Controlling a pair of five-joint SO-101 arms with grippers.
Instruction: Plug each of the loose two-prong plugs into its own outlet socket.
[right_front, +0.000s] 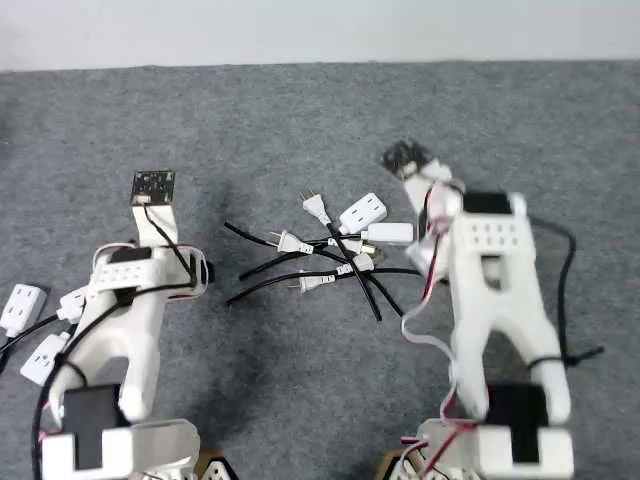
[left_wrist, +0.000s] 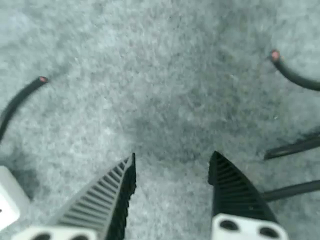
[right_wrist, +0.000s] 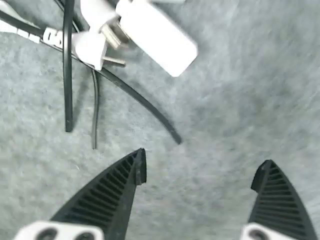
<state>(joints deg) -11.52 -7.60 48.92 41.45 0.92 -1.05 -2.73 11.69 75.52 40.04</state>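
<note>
The grasping step is judged not yet begun: the left claw (left_wrist: 173, 157) is partly open and the right claw (right_wrist: 202, 157) spread wide, both empty. The plugs (right_front: 290, 243) are tangled among outlet sockets (right_front: 363, 212) mid-desk (right_front: 300, 120), between the arms. One plug must be gripped next.

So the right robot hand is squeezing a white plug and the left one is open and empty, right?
Not quite. The right gripper is open too and holds nothing: the right wrist view shows it spread over the carpet, apart from the white plug. The left gripper is open and empty, as you said.
</note>
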